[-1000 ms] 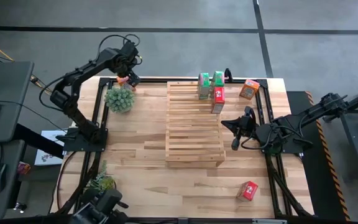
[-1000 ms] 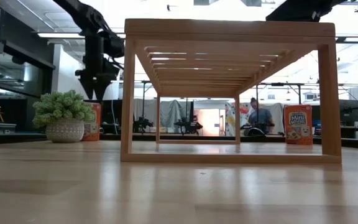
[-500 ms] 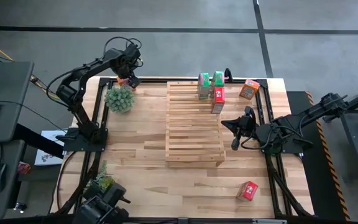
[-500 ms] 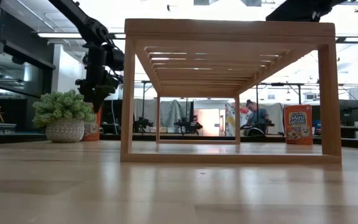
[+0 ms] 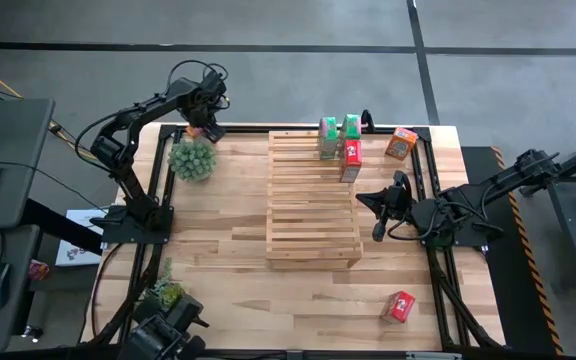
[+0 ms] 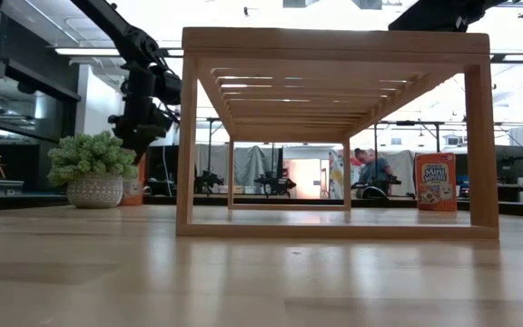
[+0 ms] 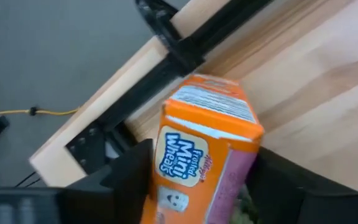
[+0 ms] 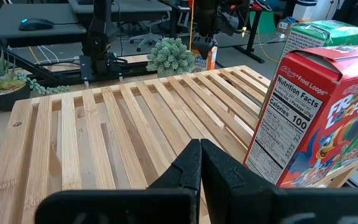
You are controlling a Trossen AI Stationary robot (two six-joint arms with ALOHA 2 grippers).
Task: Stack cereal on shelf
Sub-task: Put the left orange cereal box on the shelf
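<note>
Orange cereal box (image 7: 207, 155) stands between your left pincer's (image 7: 197, 186) open fingers at the table's far corner, ready to be gripped; your right pincer (image 8: 199, 163), closed, waits over the shelf (image 5: 313, 200).

Robotics lab: desks (image 8: 36, 22), office chairs (image 8: 145, 28)

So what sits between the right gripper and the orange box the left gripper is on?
High view: the shelf, then the potted plant, lie between the right gripper and the orange cereal box straddled by the left gripper.
</note>
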